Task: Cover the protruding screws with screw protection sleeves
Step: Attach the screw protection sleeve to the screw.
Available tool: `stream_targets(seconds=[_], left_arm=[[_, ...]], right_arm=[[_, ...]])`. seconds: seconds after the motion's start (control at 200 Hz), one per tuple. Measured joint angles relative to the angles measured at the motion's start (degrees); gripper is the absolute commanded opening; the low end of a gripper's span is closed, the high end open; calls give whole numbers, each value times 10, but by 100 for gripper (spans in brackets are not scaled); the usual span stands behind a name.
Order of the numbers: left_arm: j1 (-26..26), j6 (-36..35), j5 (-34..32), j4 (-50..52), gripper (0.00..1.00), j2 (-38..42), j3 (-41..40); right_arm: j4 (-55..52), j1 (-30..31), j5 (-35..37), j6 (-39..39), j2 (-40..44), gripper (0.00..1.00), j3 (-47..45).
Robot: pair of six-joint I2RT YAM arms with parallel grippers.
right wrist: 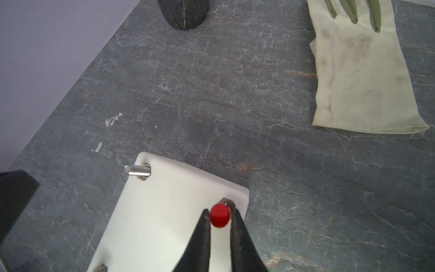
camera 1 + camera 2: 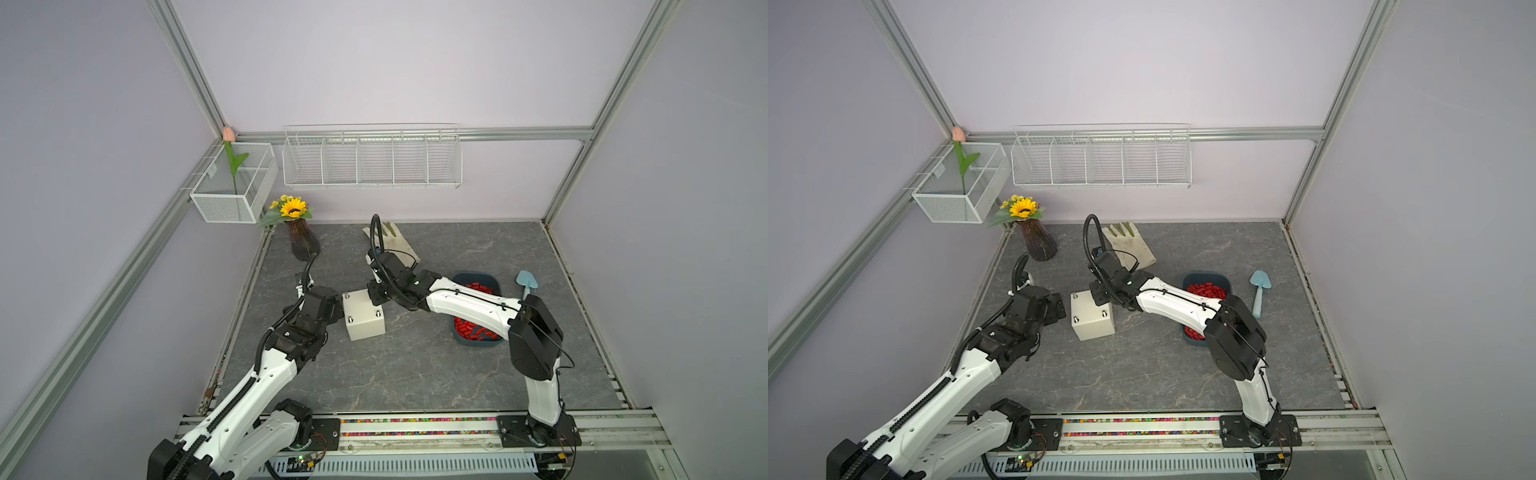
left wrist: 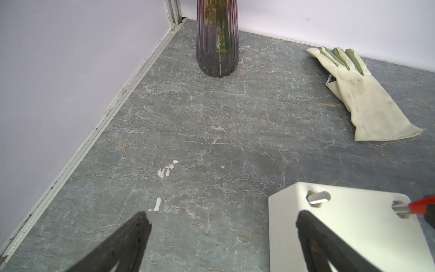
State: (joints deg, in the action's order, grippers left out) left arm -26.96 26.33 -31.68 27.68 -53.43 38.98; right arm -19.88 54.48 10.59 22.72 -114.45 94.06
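Where both top views look down on the desk, the white box stands left of its centre, with three bare protruding screws at its top corners. The right gripper hangs over the box's far right corner. The left gripper sits just beside the box's left face. Screw protection sleeves fill a blue tray nearer the desk's right edge, partly under the right arm.

From the left wrist, the left fingers are spread wide with nothing between them, and a red sleeve sits on the tip of the fourth screw.

From the right wrist, the right fingers are closed narrowly about that sleeve, over the box's corner recess.
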Motion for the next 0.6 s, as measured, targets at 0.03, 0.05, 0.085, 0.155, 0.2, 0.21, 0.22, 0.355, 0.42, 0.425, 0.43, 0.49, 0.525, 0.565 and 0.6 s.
stream_targets(seconds=[0.03, 0.05, 0.085, 0.155, 0.2, 0.21, 0.22, 0.355, 0.42, 0.425, 0.43, 0.49, 0.525, 0.565, 0.6], left_arm=[[0, 0, 0, 0, 99, 0, 0], [0, 0, 0, 0, 99, 0, 0], [0, 0, 0, 0, 99, 0, 0], [0, 0, 0, 0, 99, 0, 0], [0, 0, 0, 0, 99, 0, 0], [0, 0, 0, 0, 99, 0, 0], [0, 0, 0, 0, 99, 0, 0], [0, 0, 0, 0, 99, 0, 0], [0, 0, 0, 0, 99, 0, 0], [0, 0, 0, 0, 99, 0, 0], [0, 0, 0, 0, 99, 0, 0], [0, 0, 0, 0, 99, 0, 0], [0, 0, 0, 0, 99, 0, 0], [0, 0, 0, 0, 99, 0, -1], [0, 0, 0, 0, 99, 0, -2]], right_arm=[[0, 0, 0, 0, 0, 20, 0], [0, 0, 0, 0, 0, 20, 0], [0, 0, -1, 0, 0, 20, 0], [0, 0, -2, 0, 0, 20, 0], [-1, 0, -2, 0, 0, 21, 0], [-1, 0, -2, 0, 0, 21, 0], [-1, 0, -2, 0, 0, 21, 0], [-2, 0, -2, 0, 0, 23, 0], [-2, 0, -2, 0, 0, 24, 0], [-2, 0, -2, 0, 0, 24, 0], [-2, 0, -2, 0, 0, 24, 0], [-2, 0, -2, 0, 0, 26, 0], [-2, 0, -2, 0, 0, 26, 0], [-3, 0, -2, 0, 0, 27, 0], [-3, 0, -2, 0, 0, 28, 0]])
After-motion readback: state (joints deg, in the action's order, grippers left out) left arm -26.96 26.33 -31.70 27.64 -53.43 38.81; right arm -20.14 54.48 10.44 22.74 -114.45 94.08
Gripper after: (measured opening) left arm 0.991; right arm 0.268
